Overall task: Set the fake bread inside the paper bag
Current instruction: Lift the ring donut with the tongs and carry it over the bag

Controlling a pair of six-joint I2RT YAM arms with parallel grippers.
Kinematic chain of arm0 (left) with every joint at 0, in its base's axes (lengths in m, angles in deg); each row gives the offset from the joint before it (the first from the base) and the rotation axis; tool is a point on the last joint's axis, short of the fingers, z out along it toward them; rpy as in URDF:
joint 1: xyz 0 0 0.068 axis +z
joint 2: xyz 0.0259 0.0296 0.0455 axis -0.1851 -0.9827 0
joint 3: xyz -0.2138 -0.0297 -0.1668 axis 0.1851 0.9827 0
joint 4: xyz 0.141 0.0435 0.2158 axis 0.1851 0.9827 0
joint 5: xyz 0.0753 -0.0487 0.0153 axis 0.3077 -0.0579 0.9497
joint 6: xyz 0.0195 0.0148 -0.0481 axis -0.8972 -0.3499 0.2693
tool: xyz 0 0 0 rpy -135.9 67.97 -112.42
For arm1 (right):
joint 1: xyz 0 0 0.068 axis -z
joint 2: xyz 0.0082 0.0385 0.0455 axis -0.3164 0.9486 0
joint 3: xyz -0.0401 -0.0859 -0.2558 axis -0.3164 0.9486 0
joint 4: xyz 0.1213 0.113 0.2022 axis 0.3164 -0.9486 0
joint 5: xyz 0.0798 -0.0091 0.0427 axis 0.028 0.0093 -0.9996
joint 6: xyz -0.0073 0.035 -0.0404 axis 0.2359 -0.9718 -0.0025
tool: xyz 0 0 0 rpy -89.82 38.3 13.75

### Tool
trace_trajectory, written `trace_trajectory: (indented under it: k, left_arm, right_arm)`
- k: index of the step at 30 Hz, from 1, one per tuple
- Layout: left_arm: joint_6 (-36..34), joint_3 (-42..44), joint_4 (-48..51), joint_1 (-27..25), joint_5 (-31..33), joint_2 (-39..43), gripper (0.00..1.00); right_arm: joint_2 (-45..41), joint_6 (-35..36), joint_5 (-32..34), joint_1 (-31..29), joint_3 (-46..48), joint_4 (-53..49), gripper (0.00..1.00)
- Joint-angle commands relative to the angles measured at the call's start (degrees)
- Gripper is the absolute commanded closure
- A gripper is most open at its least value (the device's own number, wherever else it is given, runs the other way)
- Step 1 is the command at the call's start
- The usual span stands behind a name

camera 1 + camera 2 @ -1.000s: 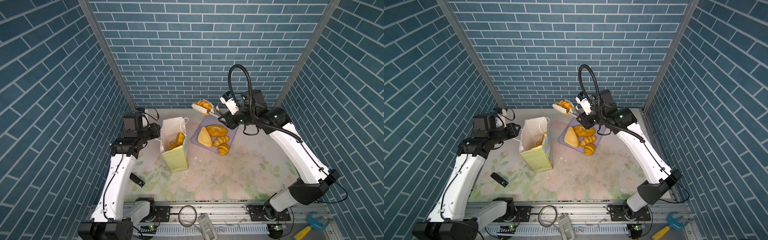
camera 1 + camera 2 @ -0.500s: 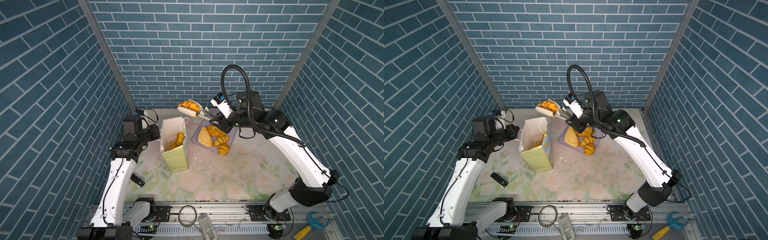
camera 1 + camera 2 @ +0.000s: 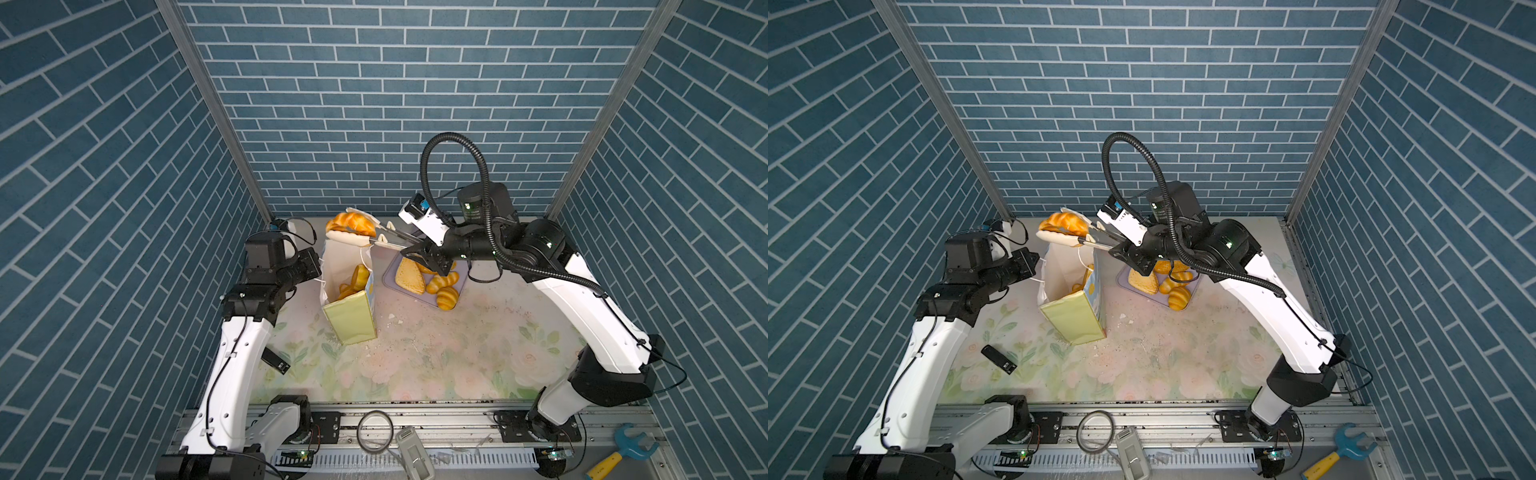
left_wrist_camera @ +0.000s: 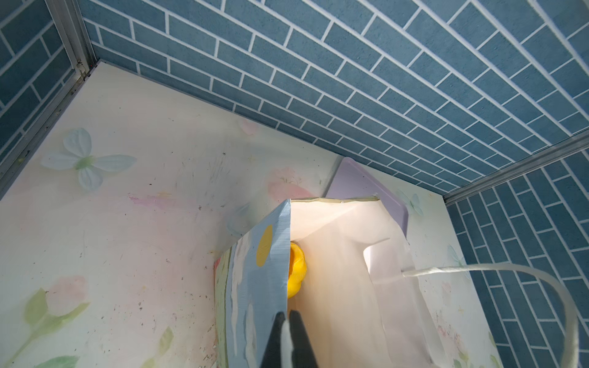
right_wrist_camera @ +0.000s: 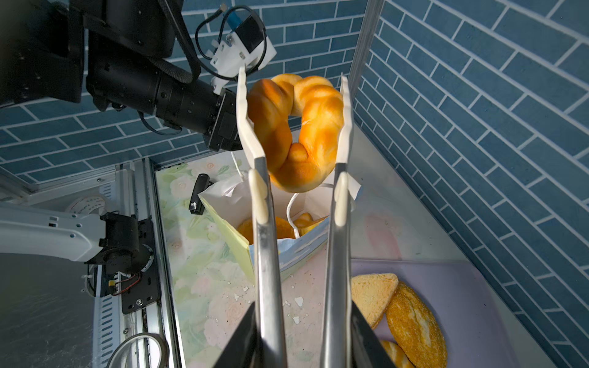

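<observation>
Golden ring bun (image 5: 274,121) hangs in tongs (image 5: 267,255) gripped by right hand (image 5: 304,341); left hand (image 4: 287,331) pinches paper bag (image 3: 351,320).

Ring bun (image 5: 320,127): one, and it's pinched in the tong tips, out ahead of my right gripper (image 5: 302,313).
Tongs (image 5: 267,255): one pair, clamped in that same gripper.
Paper bag (image 3: 351,320): one, its edge right at my left gripper (image 4: 287,318), which is squeezed tight.
Cord handles (image 4: 478,269): two.
Bread in the bag (image 3: 360,275): two I can count below the tong tips; any more I can't make out.
Tray (image 5: 478,286): one, beside my right gripper.
Bread on the tray: four showing. That's one triangular slice (image 5: 371,293), one seeded loaf (image 5: 414,321) and two ridged rolls (image 3: 442,282).
Arms: two, both mine.
</observation>
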Motion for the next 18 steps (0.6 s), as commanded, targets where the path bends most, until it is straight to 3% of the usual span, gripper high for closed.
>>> trace_trajectory:
  k: [1, 10, 18]
  left_arm:
    - [0.3, 1.0, -0.6, -0.2, -0.3, 1.2, 0.97]
    - [0.8, 1.4, -0.7, -0.2, -0.3, 1.5, 0.97]
    - [1.1, 1.6, -0.9, -0.2, -0.3, 1.8, 0.97]
  right_arm:
    - [1.4, 4.0, 0.8, -0.8, -1.9, -1.5, 0.6]
    - [4.7, 6.5, 4.7, -3.2, -1.6, -3.2, 0.59]
    - [7.6, 7.2, 8.8, -3.7, -2.9, -5.2, 0.51]
